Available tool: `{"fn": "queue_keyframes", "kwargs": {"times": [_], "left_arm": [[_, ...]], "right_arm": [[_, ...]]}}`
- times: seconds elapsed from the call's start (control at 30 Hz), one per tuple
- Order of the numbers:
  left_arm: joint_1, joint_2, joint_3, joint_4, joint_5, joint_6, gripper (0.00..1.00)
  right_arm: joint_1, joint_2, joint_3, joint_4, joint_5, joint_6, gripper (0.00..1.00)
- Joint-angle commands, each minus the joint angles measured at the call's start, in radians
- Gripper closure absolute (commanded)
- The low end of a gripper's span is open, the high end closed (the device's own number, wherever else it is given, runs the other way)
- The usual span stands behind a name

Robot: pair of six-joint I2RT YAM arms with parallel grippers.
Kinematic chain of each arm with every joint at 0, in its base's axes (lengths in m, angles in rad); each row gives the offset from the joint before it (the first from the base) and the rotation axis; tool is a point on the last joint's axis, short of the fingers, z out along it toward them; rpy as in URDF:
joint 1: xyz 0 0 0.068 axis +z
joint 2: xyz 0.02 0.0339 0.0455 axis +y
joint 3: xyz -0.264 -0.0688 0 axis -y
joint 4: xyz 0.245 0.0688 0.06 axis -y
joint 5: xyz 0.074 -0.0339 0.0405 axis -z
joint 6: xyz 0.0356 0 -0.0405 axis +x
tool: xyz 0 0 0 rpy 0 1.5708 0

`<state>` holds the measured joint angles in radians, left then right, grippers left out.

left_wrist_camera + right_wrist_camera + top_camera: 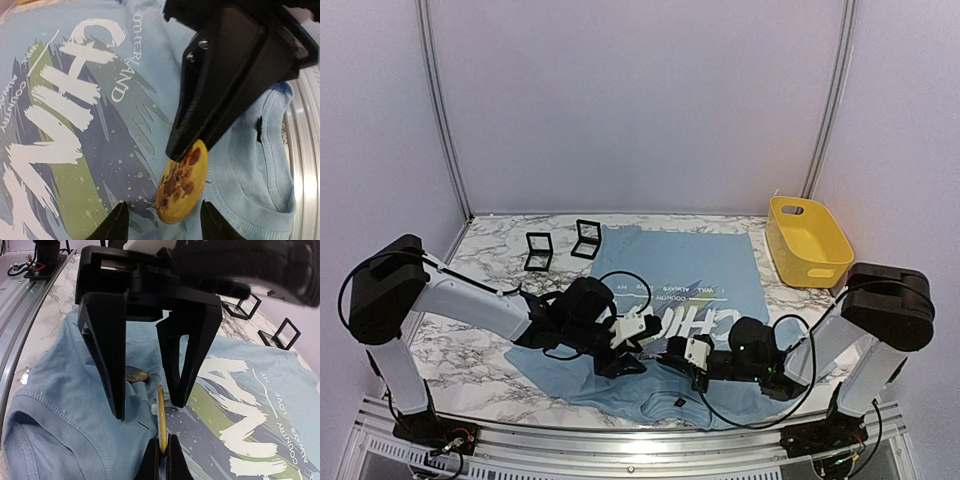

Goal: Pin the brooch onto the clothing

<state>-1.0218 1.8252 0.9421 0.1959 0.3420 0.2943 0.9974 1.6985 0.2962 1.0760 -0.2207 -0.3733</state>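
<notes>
Where both arms meet over the clothing point(720, 265) on the tabletop point(470, 350), a handover seems under way. Left wrist: the left pincer point(162, 222) stands apart, gripping nothing, just beside the brooch point(182, 182), whose oval slants lower-left to upper-right by the collar point(250, 200). Right wrist: the right pincer point(161, 455) clamps it edge-up; next, probably, releasing it to the left pincer.

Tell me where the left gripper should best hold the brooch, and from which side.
Probably its free rim, pinched across the two flat faces. The brooch is a thin disc held on edge over the shirt, and the right gripper holds the opposite rim, so the open left gripper should come from its own side.
</notes>
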Motion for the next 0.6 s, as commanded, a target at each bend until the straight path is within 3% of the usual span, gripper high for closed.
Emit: {"fn": "queue_keyframes", "kwargs": {"times": [0.0, 0.2, 0.37, 0.57], "left_arm": [[0.006, -0.088, -0.064, 0.1, 0.027, 0.022, 0.46], [0.006, -0.103, -0.094, 0.17, 0.042, 0.02, 0.51], [0.006, -0.103, -0.099, 0.185, 0.028, 0.017, 0.7], [0.006, -0.098, -0.09, 0.195, 0.036, 0.009, 0.84]], "right_arm": [[-0.043, 0.014, -0.001, 0.085, -0.148, 0.08, 1.0], [-0.072, 0.023, 0.007, 0.1, -0.214, 0.104, 1.0], [-0.09, 0.027, 0.006, 0.129, -0.26, 0.131, 1.0], [-0.094, 0.04, 0.023, 0.139, -0.299, 0.136, 1.0]]}}
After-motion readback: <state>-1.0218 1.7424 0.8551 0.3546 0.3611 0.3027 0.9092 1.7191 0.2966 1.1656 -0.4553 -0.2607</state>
